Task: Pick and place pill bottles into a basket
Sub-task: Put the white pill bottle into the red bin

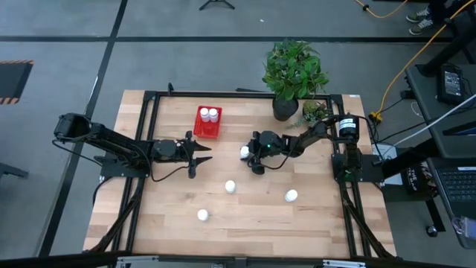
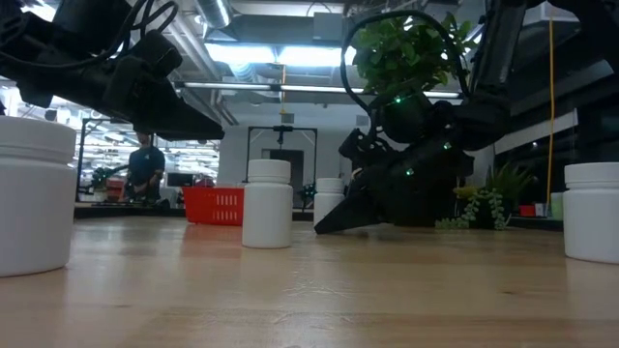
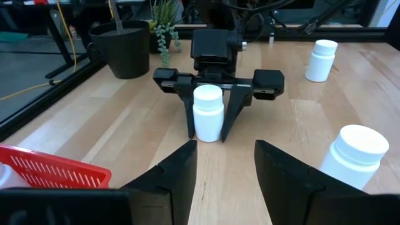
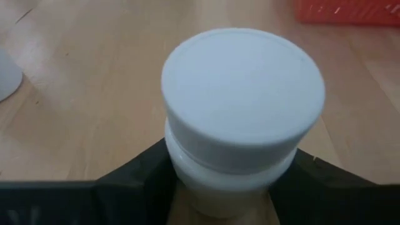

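At mid-table the right gripper [image 1: 246, 155] clamps 1 bottle [image 3: 207, 112] standing on the wood. Left gripper [image 1: 202, 153] hovers nearby, fingers apart. Basket [image 1: 208, 132] holds 2 bottles [image 1: 209, 114]; 3 others stand loose.

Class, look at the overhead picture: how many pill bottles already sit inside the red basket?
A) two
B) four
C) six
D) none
A: the high view shows two white caps side by side inside the red basket, while the other pill bottles stand out on the table, one of them between the fingers of the right gripper.
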Controlling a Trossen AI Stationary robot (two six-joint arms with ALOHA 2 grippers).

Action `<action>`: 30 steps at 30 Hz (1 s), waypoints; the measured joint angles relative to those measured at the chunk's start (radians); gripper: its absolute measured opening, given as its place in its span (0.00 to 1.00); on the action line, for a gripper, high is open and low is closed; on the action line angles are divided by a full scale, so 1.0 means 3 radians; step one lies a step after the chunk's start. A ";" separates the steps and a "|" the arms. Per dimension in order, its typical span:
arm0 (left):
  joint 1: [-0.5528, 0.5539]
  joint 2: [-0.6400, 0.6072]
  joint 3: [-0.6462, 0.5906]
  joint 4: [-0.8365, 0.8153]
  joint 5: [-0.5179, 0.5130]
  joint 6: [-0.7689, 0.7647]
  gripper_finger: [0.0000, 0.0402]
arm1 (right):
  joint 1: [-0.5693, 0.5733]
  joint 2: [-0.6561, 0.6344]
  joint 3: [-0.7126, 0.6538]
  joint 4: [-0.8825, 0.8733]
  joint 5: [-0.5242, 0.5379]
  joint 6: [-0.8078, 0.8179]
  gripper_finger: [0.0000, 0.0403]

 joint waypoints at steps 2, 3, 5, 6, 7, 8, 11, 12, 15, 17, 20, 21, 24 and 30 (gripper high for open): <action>0.0000 0.0000 0.0000 0.0000 0.0000 0.0000 0.38 | 0.0000 -0.0001 0.0000 -0.0005 -0.0001 -0.0007 0.47; 0.0000 0.0000 0.0000 0.0000 0.0000 0.0000 0.38 | 0.0000 -0.0003 0.0000 -0.0006 -0.0001 -0.0010 0.46; 0.0000 0.0000 0.0000 0.0000 0.0000 0.0000 0.38 | 0.0000 -0.0003 0.0000 -0.0006 -0.0004 -0.0010 0.44; -0.0001 0.0000 0.0000 0.0000 0.0000 0.0000 0.38 | 0.0000 -0.0003 0.0000 -0.0006 -0.0004 -0.0011 0.44; -0.0001 0.0000 0.0000 0.0000 0.0000 0.0000 0.38 | 0.0000 -0.0003 0.0000 -0.0006 -0.0005 -0.0012 0.44; 0.0000 0.0000 0.0000 0.0000 0.0000 0.0000 0.38 | 0.0000 -0.0003 0.0000 -0.0005 -0.0006 -0.0014 0.44; 0.0000 0.0000 0.0000 0.0000 0.0000 0.0000 0.38 | 0.0000 -0.0003 0.0000 -0.0001 -0.0007 0.0000 0.45; 0.0000 0.0000 0.0000 0.0000 0.0000 0.0000 0.38 | -0.0009 -0.0013 0.0000 -0.0007 -0.0019 0.0008 0.45; -0.0001 0.0000 0.0000 0.0000 0.0000 0.0000 0.38 | -0.0048 -0.0136 0.0000 -0.0147 -0.0151 0.0033 0.43; -0.0001 0.0000 0.0000 0.0000 0.0000 0.0000 0.38 | -0.0070 -0.0297 -0.0008 -0.0421 -0.0218 0.0064 0.43; -0.0001 0.0000 0.0000 0.0001 0.0000 0.0000 0.38 | -0.0075 -0.0563 -0.0025 -0.0839 -0.0260 0.0085 0.43; -0.0001 0.0000 0.0000 0.0000 0.0000 0.0000 0.38 | -0.0074 -0.0643 -0.0028 -0.0946 -0.0260 0.0090 0.43; -0.0001 0.0000 0.0000 0.0001 0.0000 0.0000 0.38 | -0.0074 -0.0808 -0.0038 -0.1063 -0.0266 0.0111 0.42; -0.0001 0.0000 0.0000 0.0001 0.0000 0.0000 0.38 | -0.0076 -0.1071 -0.0027 -0.1047 -0.0391 0.0110 0.42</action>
